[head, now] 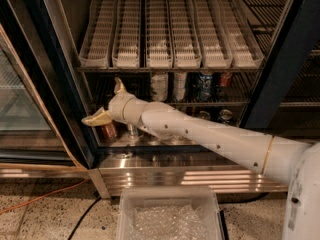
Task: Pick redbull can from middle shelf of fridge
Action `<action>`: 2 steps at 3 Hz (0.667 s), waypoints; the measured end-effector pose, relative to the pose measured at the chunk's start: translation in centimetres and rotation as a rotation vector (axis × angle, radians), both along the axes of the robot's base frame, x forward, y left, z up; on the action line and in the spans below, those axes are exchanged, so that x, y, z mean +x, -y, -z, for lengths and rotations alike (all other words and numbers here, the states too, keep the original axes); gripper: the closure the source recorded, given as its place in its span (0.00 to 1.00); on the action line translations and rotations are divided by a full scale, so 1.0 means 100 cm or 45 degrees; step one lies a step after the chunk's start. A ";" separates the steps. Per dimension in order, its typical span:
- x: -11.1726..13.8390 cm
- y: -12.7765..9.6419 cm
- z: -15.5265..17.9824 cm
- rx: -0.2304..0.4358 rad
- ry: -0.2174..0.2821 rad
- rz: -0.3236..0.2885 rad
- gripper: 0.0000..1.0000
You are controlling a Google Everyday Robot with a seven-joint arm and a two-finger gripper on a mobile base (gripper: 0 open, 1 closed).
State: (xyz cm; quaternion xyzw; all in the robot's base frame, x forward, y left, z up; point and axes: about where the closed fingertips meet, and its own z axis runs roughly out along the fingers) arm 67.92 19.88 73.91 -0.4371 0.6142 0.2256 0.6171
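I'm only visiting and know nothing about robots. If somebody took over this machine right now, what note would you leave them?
Hand: open and empty, at the left front of the fridge, just above a brown can.
Redbull can: probably the slim silver-lidded can seen dimly to the right of the arm; not certain. Nothing touches it.
Middle shelf: holds white-labelled cans and a blue can.
Done: the arm is stretched across the fridge front.
Left: bring the hand to the redbull can, grasp it, lift it out.
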 end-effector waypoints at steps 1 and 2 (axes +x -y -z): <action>0.015 -0.008 -0.005 0.035 -0.034 0.066 0.00; 0.024 -0.011 -0.009 0.060 -0.054 0.120 0.00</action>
